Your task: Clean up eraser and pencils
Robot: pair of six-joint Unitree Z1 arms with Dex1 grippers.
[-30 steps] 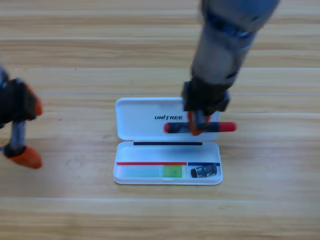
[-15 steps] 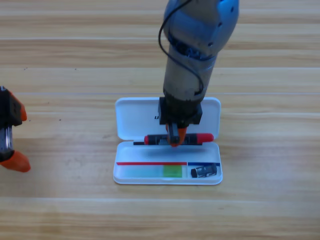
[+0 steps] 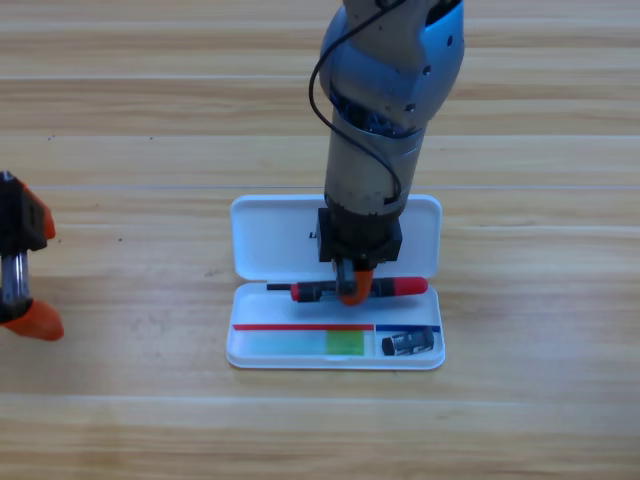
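Eraser (image 3: 411,343) in case's (image 3: 262,235) right compartment.

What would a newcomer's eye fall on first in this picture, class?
First, the right gripper at the picture's middle, holding the black pencil with red ends level over the open white case. Next, the small eraser lying in the case's tray. The left gripper waits at the left edge.

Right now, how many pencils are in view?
1: the black pencil is held by the right pincer over the white case.
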